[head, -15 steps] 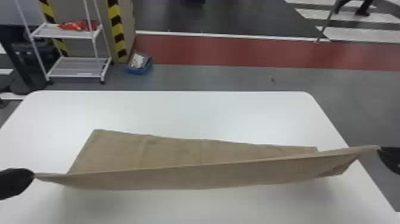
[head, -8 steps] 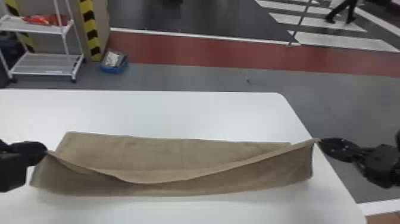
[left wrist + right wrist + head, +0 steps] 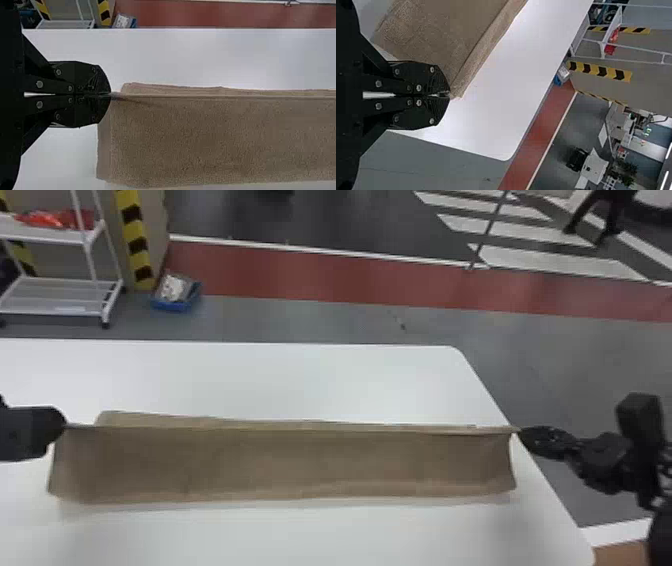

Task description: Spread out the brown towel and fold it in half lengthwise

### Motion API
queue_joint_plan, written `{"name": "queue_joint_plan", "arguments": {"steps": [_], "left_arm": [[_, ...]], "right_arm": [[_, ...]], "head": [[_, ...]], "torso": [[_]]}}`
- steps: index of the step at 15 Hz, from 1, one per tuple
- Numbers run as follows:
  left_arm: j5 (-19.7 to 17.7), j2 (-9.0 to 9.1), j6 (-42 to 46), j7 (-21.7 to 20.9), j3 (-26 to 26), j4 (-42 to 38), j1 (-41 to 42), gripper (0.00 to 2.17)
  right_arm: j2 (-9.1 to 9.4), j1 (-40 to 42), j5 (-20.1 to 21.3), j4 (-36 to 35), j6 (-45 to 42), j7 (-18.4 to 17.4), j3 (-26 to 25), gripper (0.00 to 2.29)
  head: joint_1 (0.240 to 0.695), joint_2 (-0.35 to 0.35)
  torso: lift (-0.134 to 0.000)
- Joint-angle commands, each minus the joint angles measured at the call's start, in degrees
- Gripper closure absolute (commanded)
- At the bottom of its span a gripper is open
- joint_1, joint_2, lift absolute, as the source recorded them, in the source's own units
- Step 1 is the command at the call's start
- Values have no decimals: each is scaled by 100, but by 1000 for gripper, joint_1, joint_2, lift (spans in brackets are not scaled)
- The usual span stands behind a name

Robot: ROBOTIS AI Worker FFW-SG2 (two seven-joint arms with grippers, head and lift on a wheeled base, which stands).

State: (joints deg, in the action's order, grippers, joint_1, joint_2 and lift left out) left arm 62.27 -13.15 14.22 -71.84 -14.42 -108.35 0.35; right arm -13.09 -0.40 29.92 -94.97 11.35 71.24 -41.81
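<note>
In the head view my left gripper [image 3: 59, 424] and right gripper [image 3: 520, 432] hold opposite corners of the brown towel [image 3: 280, 462]. The edge between them is pulled straight and raised, with the near layer sloping down toward the table's front. Behind that edge a narrow strip of the towel's far part shows. In the left wrist view the left gripper [image 3: 110, 94] is shut on a corner of the towel [image 3: 222, 138]. In the right wrist view the right gripper [image 3: 449, 95] is shut on the other corner of the towel [image 3: 443, 35].
The white table [image 3: 310, 380] has its rounded far right corner just beyond the towel, and its right edge runs beneath the right gripper. A white rack [image 3: 55, 295] and a blue box [image 3: 175, 292] stand on the floor behind.
Both grippers have carried the held edge away from the front, over the towel's far part, and its sag has gone. The head view has shifted, with the table farther left.
</note>
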Motion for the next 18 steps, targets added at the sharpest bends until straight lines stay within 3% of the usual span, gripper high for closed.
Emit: {"name": "queue_joint_plan", "arguments": {"steps": [1,9,18], "left_arm": [[13,-38,6,48,27,174,-88,1372],[338,-38,-241,57,651,737,-668,1372],[444,-38,-293,48,721,921,-923,1376]], "right_arm": [[-35,-171,67,225,3,-5,85,1116],[-53,-496,269,339,337,-5,349,1116],[-150,-514,172,550,355,12,287,1116]], "head": [[695,-230],[695,-221],[695,-232]], "torso": [[-124],[-124],[-124]]}}
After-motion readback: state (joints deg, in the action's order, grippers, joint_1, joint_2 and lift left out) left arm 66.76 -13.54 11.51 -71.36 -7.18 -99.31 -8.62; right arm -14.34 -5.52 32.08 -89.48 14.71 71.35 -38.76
